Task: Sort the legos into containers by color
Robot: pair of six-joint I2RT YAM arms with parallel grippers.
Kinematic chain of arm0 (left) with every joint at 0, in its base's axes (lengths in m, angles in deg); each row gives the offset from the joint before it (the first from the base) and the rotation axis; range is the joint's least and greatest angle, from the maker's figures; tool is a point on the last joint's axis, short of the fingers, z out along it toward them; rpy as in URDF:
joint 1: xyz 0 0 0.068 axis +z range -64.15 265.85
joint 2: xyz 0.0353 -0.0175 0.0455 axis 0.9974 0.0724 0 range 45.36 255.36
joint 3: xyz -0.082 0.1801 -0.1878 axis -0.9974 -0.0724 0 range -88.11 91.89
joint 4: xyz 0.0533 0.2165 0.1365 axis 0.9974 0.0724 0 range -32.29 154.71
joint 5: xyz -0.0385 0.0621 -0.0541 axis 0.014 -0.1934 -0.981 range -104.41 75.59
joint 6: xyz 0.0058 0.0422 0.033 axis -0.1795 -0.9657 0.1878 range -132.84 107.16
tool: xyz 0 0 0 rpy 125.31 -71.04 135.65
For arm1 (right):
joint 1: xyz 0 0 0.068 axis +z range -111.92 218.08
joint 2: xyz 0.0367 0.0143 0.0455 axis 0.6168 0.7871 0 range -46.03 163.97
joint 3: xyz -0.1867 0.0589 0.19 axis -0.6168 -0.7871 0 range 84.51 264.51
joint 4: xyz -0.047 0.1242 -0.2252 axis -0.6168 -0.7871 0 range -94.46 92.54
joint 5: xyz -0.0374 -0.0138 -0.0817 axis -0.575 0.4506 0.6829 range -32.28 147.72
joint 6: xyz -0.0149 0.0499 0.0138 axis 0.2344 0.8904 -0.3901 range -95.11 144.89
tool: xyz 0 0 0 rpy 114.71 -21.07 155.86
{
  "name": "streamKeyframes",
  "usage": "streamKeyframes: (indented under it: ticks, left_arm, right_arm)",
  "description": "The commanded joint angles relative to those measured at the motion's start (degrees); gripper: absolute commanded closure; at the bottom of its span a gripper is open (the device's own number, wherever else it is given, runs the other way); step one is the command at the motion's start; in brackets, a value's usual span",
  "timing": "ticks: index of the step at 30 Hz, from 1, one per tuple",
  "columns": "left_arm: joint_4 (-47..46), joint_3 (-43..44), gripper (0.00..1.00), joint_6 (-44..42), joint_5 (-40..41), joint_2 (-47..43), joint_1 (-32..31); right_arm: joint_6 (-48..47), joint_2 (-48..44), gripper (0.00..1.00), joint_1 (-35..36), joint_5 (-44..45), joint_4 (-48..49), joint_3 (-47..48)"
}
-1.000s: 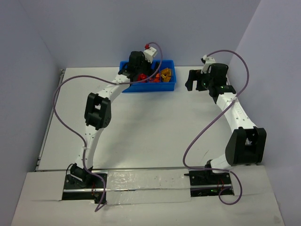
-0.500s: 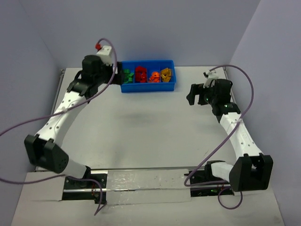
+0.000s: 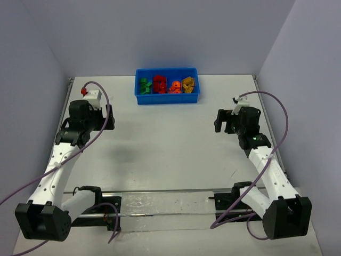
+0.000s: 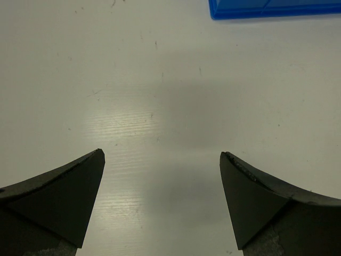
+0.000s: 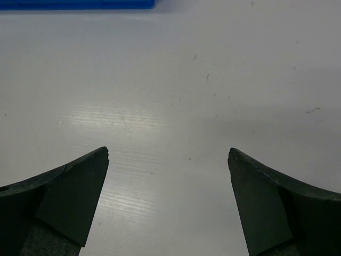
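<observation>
blue plastic tray [image 3: 168, 99] sits at the far edge of the white table [image 3: 165, 149], and only the overhead view looks down into it. four compartments side by side: green legos [image 3: 144, 85] in the leftmost, red legos [image 3: 159, 84] next, orange legos [image 3: 174, 87] third, yellow legos [image 3: 187, 84] at the right end. every piece in sight lies inside the tray, grouped by colour.

out from there, both arms are well apart from the tray. the left gripper [image 3: 111, 117] hangs over the left side of the table and the right gripper [image 3: 219, 120] over the right side, the two pointing in toward each other. from above, the fingers are just small dark shapes.

the wrist views settle the rest. on the left wrist camera the left gripper [image 4: 162, 153] has its jaws spread wide, with only bare table between the dark tips and a corner of the tray's outer wall [image 4: 266, 8] at the top right. on the right wrist camera the right gripper [image 5: 168, 150] is spread just as wide over bare table, with a thin strip of blue wall [image 5: 74, 4] along the top left edge.
</observation>
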Motion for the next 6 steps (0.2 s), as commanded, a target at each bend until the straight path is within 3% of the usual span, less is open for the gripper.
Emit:
streamKeyframes:
  ticks: [1,6]
  left_arm:
    - [-1.8,0.3,0.01,-0.5,0.0,-0.7,0.4]
    - [-1.5,1.3,0.01,0.1,-0.2,0.0,0.4]
  right_arm:
    - [0.9,-2.4,0.00,0.4,1.9,2.6,-0.1]
    - [0.7,-3.7,0.00,0.4,1.9,2.2,-0.2]
